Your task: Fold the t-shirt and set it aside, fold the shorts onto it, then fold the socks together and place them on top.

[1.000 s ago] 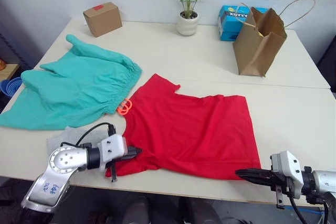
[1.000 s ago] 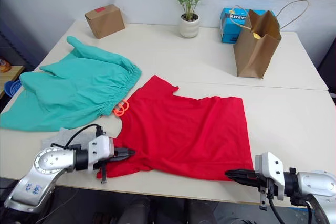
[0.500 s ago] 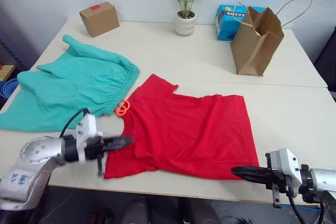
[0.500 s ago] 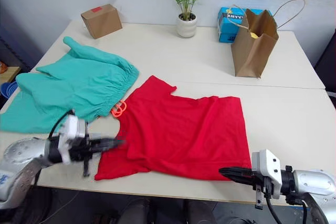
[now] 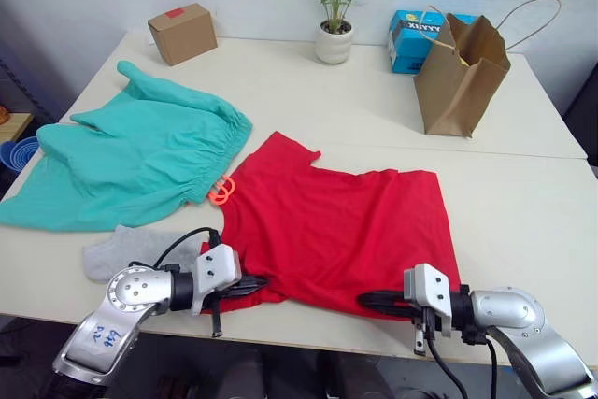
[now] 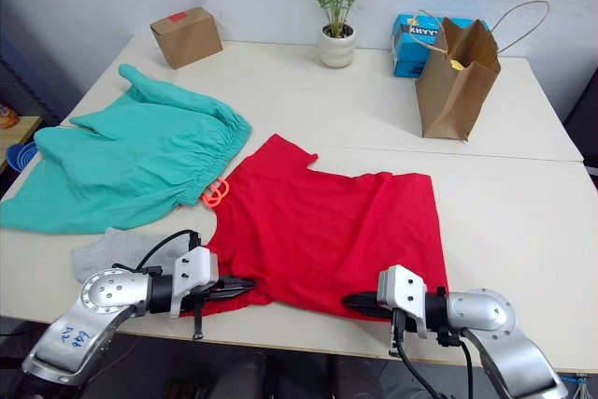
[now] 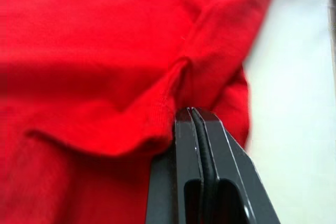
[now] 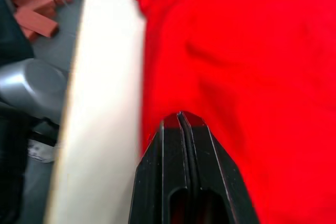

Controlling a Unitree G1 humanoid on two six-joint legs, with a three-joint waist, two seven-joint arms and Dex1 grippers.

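Note:
The red t-shirt (image 5: pixel 346 235) lies spread flat at the table's front middle. My left gripper (image 5: pixel 254 282) is shut, and its tips touch a bunched fold at the shirt's front-left hem (image 7: pixel 178 77). My right gripper (image 5: pixel 366 301) is also shut, its tips resting on the front hem right of the middle (image 8: pixel 210 77). I see no fabric between either pair of fingers. The teal-green shorts (image 5: pixel 131 156) lie spread at the left, with an orange drawstring (image 5: pixel 221 192) beside the shirt. The grey socks (image 5: pixel 117 251) show as one patch left of the left gripper.
Along the table's far side stand a cardboard box (image 5: pixel 182 33), a potted plant (image 5: pixel 334 39), a blue box (image 5: pixel 408 39) and a brown paper bag (image 5: pixel 460 72). Both arms hang past the table's front edge (image 5: pixel 308 338).
My left gripper swung out to the left and has come back onto the shirt's front-left hem. My right gripper has slid left along the front edge onto the hem. The shirt has hardly shifted.

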